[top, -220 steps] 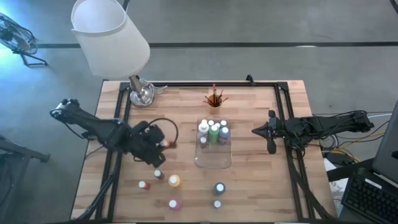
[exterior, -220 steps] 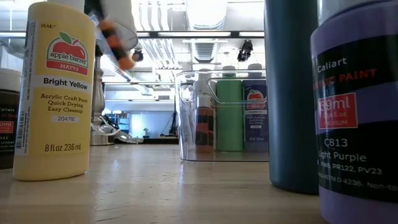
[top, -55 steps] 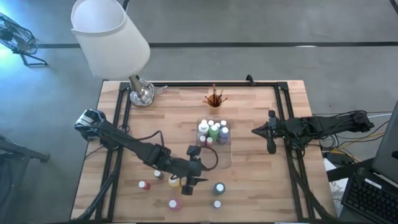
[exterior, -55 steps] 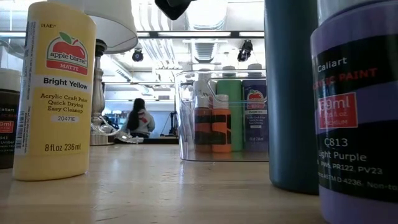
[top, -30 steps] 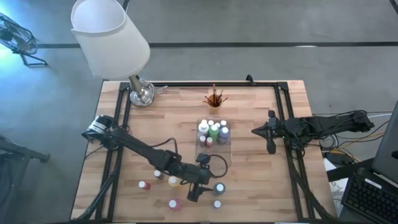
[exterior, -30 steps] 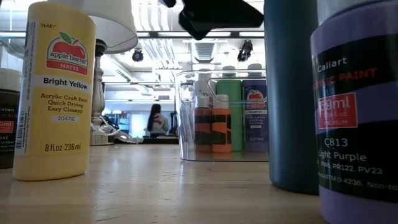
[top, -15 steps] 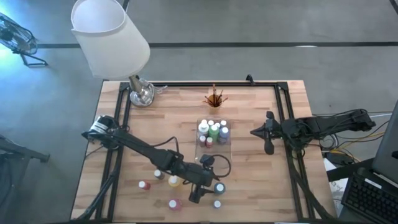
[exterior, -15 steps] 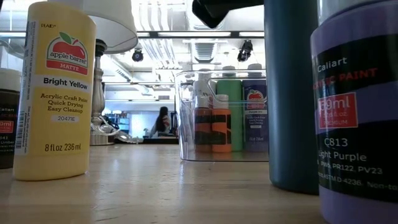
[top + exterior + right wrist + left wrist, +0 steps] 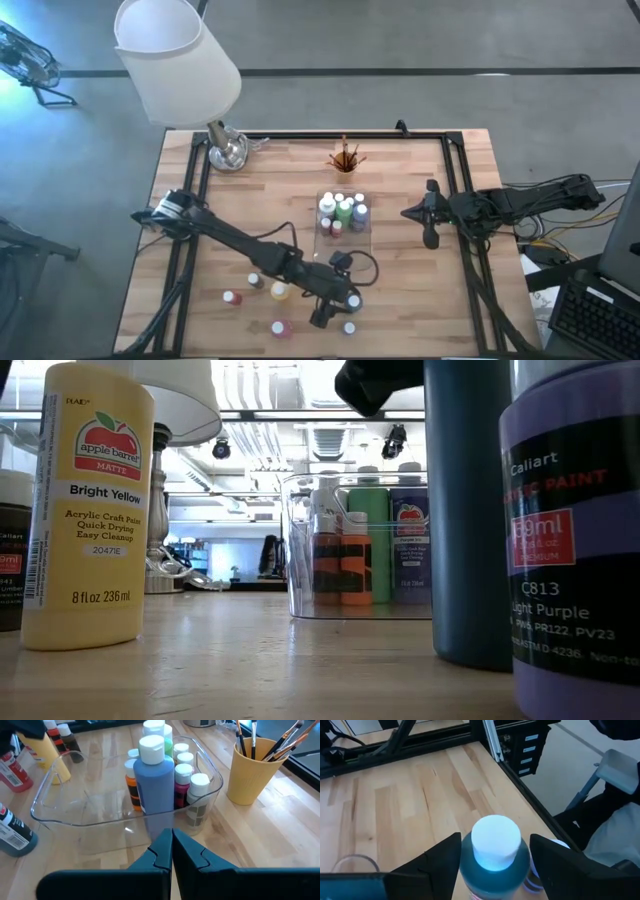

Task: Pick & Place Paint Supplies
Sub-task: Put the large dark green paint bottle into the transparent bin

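1. Jaws of the left gripper point(image 9: 492, 857) stand open astride the teal bottle point(image 9: 494, 854), near the surface's point(image 9: 400, 290) front edge.
2. Right gripper point(image 9: 172, 849): jaws closed, empty, beside the clear tray point(image 9: 65, 812).

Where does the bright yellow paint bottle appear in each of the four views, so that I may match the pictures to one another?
High view: yellow bottle near the front edge, left of centre.
Low view: tall at the far left, label readable.
Left wrist view: not in it.
Right wrist view: upper left corner, beyond the tray.
Shared landmark: the clear tray, centre in the low view, foreground in the right wrist view.
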{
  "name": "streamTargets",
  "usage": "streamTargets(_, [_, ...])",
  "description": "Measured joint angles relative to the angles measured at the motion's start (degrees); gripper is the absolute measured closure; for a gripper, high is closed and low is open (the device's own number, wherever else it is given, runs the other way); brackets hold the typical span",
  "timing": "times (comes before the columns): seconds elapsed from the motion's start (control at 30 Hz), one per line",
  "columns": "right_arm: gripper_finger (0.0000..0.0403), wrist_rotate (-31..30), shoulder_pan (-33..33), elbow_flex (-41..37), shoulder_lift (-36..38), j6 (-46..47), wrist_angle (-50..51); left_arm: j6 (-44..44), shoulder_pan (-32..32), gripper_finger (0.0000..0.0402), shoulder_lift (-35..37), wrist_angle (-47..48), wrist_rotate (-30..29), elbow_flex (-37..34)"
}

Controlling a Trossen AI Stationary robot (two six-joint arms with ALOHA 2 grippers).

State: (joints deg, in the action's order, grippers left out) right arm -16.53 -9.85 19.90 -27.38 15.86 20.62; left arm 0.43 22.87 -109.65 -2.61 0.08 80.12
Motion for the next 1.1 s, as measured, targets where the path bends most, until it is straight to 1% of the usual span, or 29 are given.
streamTargets(0.2, [0.0394,0.00,0.00,0.00,-0.02,-0.02,-0.18,0.11,-0.66,0.0161,-1.15,-0.52,0.35,0.60])
streamTargets(0.3, [0.0394,-0.01,0.00,0.00,-0.13,-0.02,-0.16,0.11,-0.70,0.0173,-1.18,-0.46,0.33,0.59])
streamTargets(0.43, [0.0394,-0.03,0.00,0.00,-0.15,-0.66,-0.13,0.15,-0.68,0.0209,-1.07,0.00,0.45,1.07])
streamTargets(0.63, [0.0394,-0.04,0.00,0.00,-0.15,-0.85,-0.07,0.13,-0.81,0.0279,-0.95,1.55,0.47,1.74])
streamTargets(0.8, [0.0394,-0.04,0.00,0.02,-0.16,-0.87,-0.06,-0.52,-0.81,0.0281,-0.61,2.15,1.07,1.84])
streamTargets(0.87, [0.0394,-0.02,0.00,0.00,-0.15,-0.87,-0.06,-0.96,-0.81,0.0281,0.01,3.95,1.39,2.30])
streamTargets(1.03, [0.0394,-0.02,0.00,0.00,-0.15,-0.87,-0.05,-0.29,-0.70,0.0281,2.48,11.97,1.38,6.60])
streamTargets(1.1, [0.0394,-0.02,0.00,0.00,-0.15,-0.86,-0.06,-0.04,-0.66,0.0281,3.61,15.88,-0.79,9.23])
